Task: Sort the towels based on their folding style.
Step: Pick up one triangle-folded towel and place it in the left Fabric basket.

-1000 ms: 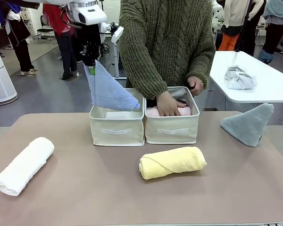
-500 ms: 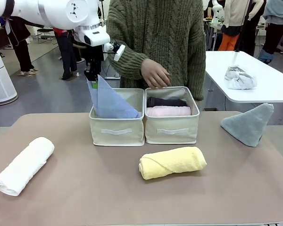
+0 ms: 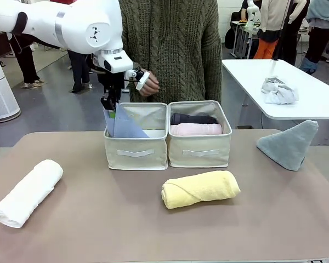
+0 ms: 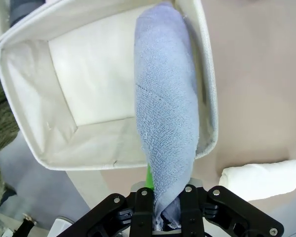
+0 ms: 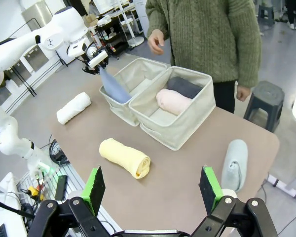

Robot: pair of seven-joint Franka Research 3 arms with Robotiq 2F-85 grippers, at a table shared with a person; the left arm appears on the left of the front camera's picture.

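Observation:
My left gripper (image 3: 108,104) is shut on the tip of the light blue cone towel (image 3: 123,127), which hangs down into the left fabric bin (image 3: 135,152). The left wrist view shows this towel (image 4: 165,113) running from the gripper (image 4: 168,217) along one wall of the bin. The right bin (image 3: 200,150) holds a pink roll (image 3: 196,129) and a dark grey roll (image 3: 193,118). A yellow roll (image 3: 200,189), a white roll (image 3: 28,192) and a grey-teal cone (image 3: 289,145) lie on the table. My right gripper (image 5: 152,190) hangs open high above the table.
A person in a green sweater stands behind the bins, one hand (image 3: 149,85) close to my left wrist. A white side table (image 3: 312,104) at the back right carries a crumpled grey-white cloth (image 3: 278,90). Bare tabletop lies in front of the left bin.
My left gripper has come down and lowered the blue towel into the left bin. The person's hand has left the right bin and drawn back towards their body.

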